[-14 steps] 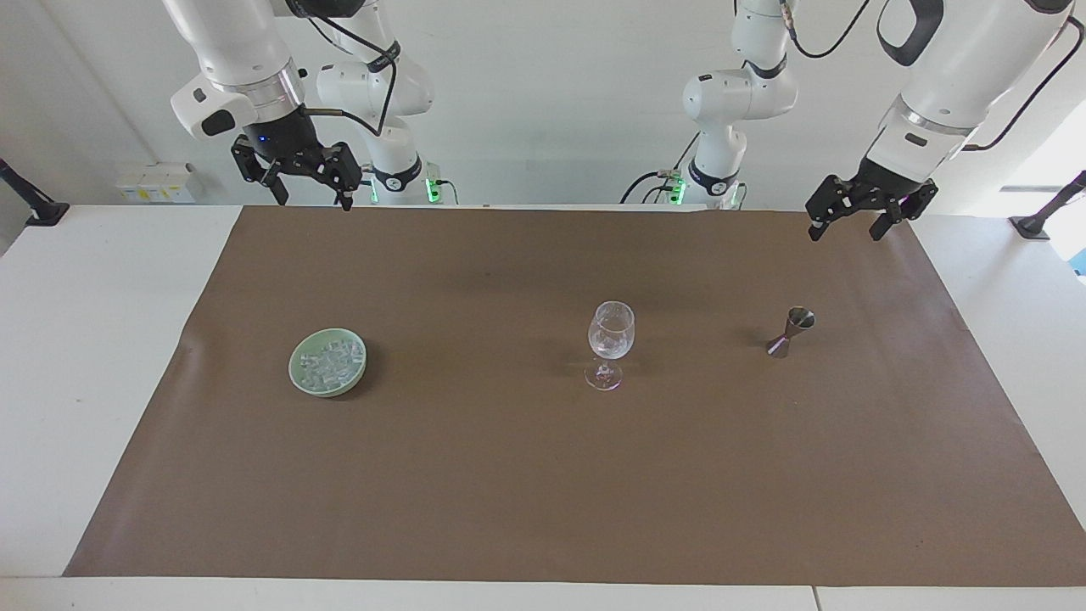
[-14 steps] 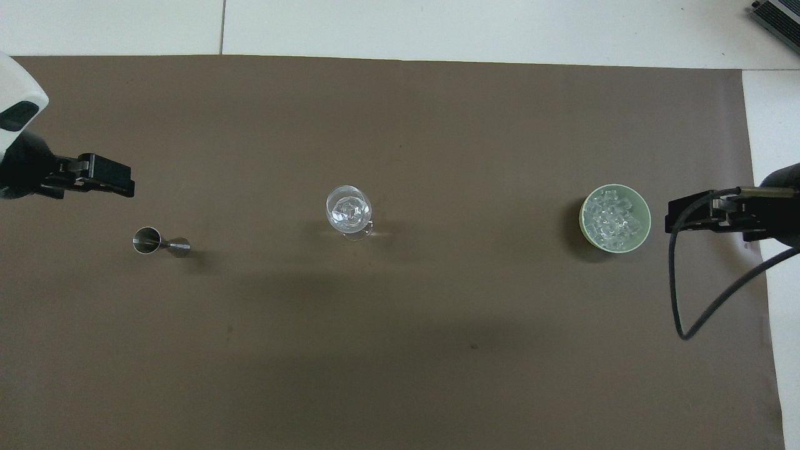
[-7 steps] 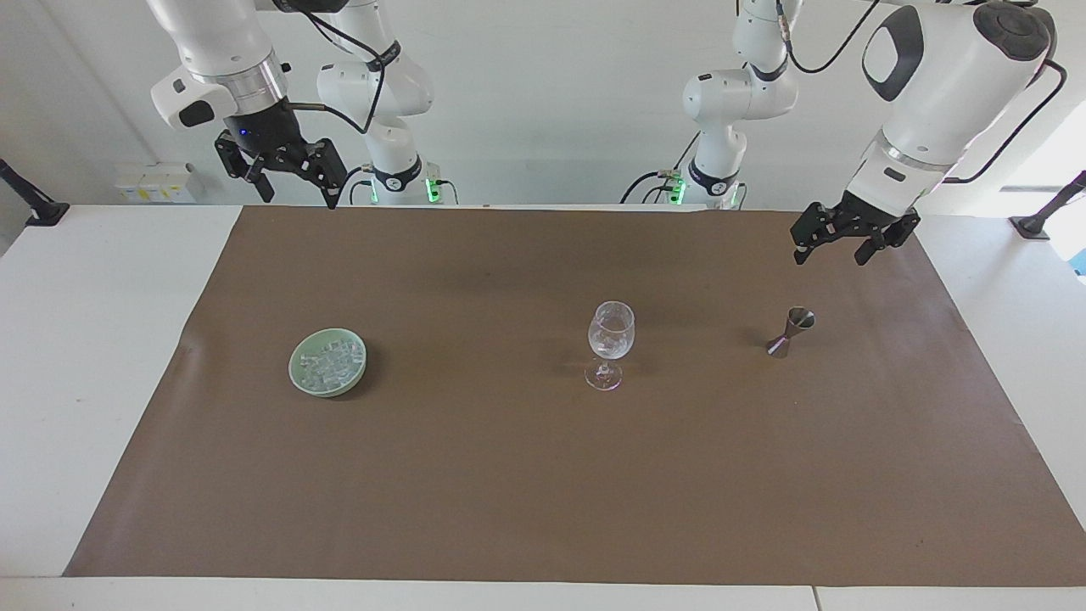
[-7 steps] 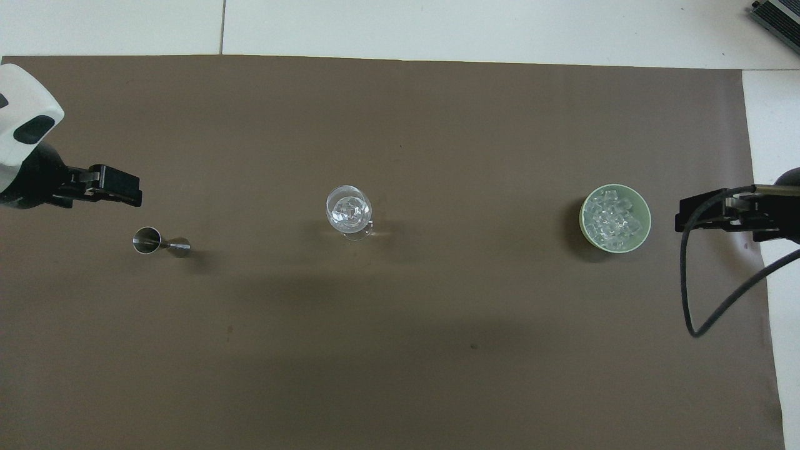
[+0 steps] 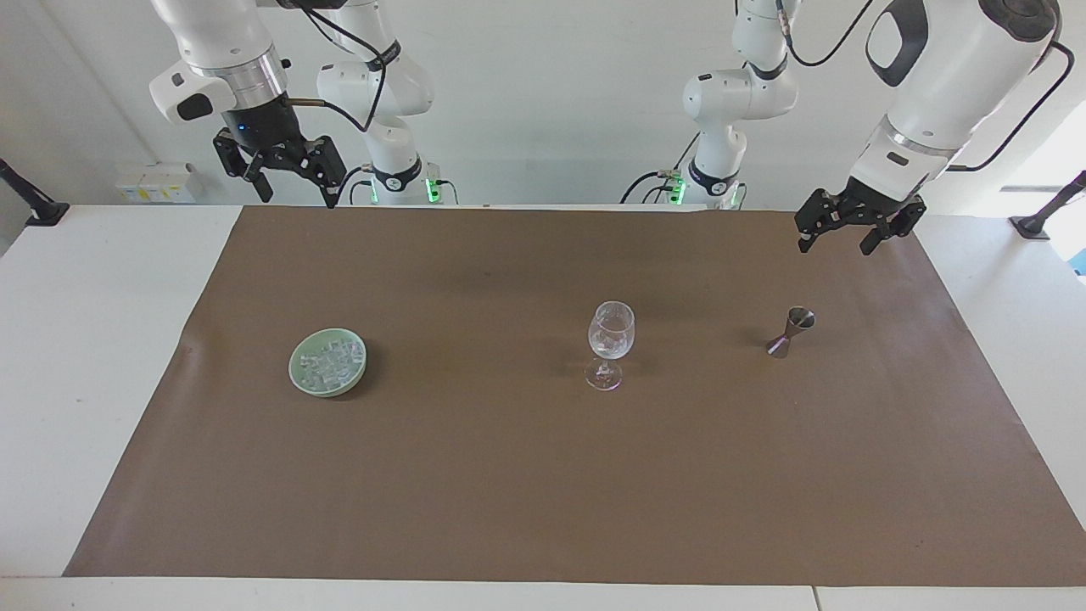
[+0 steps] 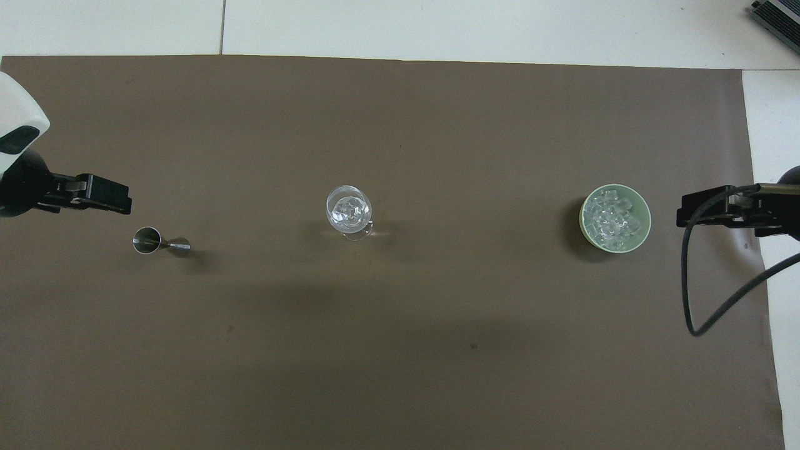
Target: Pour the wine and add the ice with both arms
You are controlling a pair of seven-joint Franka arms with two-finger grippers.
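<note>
While both grippers hang spread and empty, left gripper [image 5: 836,238] over the mat's edge, right gripper [image 5: 288,188] waits apart from ice [image 5: 328,362].

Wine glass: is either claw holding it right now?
No. The wine glass stands alone on the brown mat, with the left claw and right claw both raised and empty.

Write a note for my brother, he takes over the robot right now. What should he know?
Left end effector: open, empty, raised over the mat near the jigger.
Right end effector: open, empty, raised at the table edge by the robots.
Wine glass stands mid-mat, ice cubes already in it.
More ice sits in the green bowl.
Nothing is held; no pour is under way.
</note>
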